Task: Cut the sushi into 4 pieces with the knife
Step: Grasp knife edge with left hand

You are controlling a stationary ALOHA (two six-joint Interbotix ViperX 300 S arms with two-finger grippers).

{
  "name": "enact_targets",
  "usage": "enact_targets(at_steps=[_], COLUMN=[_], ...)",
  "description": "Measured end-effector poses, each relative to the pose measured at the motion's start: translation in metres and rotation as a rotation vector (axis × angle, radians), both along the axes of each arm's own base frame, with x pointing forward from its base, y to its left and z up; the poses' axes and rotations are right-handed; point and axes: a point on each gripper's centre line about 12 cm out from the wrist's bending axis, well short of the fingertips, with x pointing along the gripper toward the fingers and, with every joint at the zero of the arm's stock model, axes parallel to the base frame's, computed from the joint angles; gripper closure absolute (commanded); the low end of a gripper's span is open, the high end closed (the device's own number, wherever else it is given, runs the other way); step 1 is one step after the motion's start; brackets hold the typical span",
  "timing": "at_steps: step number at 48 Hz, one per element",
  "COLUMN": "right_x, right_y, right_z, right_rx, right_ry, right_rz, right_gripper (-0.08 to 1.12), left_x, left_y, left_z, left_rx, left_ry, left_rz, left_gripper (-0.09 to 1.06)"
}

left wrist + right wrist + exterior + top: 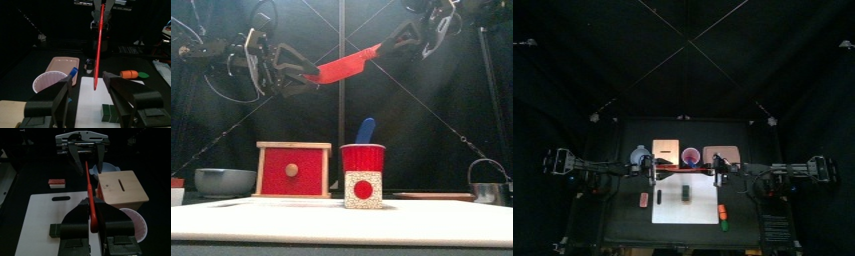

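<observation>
The dark green sushi roll lies uncut on the white cutting board, below two grippers held apart in the air. Above it the red knife slants between the arms, high over the table. The right gripper is clenched on the knife's handle end. The left gripper stands spread wide, the blade's tip between its jaws without touching either.

Only the wrist views show the roll clearly, lying on the board near its middle. The front view alone shows how far the blade hangs above the table. Behind the board stand a red cup holding a blue knife, a wooden box, a blue-grey bowl and, far right, a metal pot. The left wrist view adds a pink tray and a toy carrot.
</observation>
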Motion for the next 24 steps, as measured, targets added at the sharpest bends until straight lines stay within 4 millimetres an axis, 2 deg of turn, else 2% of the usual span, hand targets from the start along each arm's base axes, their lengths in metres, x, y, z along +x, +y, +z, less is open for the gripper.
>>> enact_targets(at_steps=[14,20,24], right_x=[0.004,0.008,0.011], right_y=[-0.001,0.0,-0.001], right_z=[-0.006,-0.01,-0.017], right_rx=[0.002,0.004,0.01], right_ry=[0.009,0.013,0.031], right_rz=[-0.001,0.004,0.003], right_gripper=[0.98,0.98,0.98], left_x=[0.001,0.003,0.004], left_y=[-0.002,-0.004,-0.004], left_z=[-0.002,-0.009,-0.018], left_rx=[0.03,0.049,0.059], left_ry=[0.003,0.02,0.039], left_rz=[-0.021,-0.04,-0.051], left_gripper=[0.72,0.84,0.88])
